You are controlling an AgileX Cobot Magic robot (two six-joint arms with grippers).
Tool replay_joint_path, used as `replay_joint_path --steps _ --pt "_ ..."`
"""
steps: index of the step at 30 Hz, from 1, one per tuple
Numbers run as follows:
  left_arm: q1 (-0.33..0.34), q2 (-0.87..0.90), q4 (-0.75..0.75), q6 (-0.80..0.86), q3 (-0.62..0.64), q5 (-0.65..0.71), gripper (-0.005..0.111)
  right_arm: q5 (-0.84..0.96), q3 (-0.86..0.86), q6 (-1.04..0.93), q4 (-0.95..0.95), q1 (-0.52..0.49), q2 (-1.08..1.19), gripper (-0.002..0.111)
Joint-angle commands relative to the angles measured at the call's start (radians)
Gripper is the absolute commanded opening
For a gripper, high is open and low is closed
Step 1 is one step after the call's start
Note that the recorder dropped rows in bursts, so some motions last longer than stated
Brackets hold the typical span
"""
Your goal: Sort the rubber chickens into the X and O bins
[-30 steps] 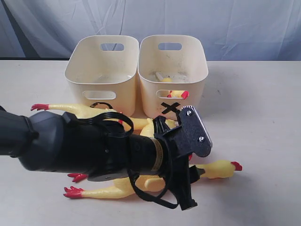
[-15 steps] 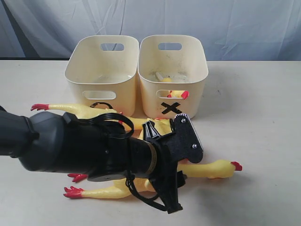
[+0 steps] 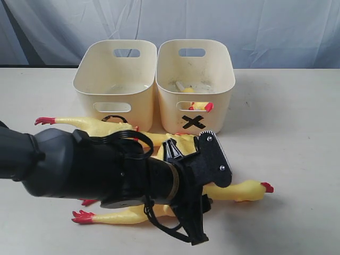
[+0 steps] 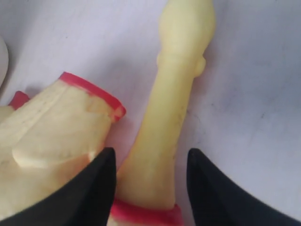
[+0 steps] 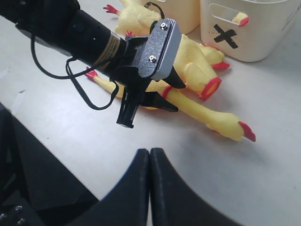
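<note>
Lab-type setup – draped backdrop [image 3: 265, 26], plain table [image 3: 287, 106].

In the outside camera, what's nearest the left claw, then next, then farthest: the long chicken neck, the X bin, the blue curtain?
1. Chicken neck: straddled by the left gripper.
2. X bin: just behind.
3. Blue curtain: far back.

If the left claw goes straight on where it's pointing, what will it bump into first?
Probably the long yellow chicken neck: it lies right between the open jaws of the left gripper. How close, I cannot tell.
</note>
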Motion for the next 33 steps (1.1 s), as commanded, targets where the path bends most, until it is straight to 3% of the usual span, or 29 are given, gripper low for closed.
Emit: replay_joint_path --steps 1,22,33 --pt "-0.041 -0.002 -0.009 0.01 -0.005 0.009 0.045 -0.005 0.002 -0.002 -0.006 -0.002 -0.006 -0.001" --pt "-0.044 0.083 -0.005 0.059 -0.013 -0.024 0.045 -0.005 0.002 -0.002 -0.006 -0.002 -0.006 -0.001" --pt "-0.019 0.083 0.144 0.059 -0.033 0.059 0.045 -0.017 0.002 -0.001 -0.006 -0.002 -0.006 -0.001"
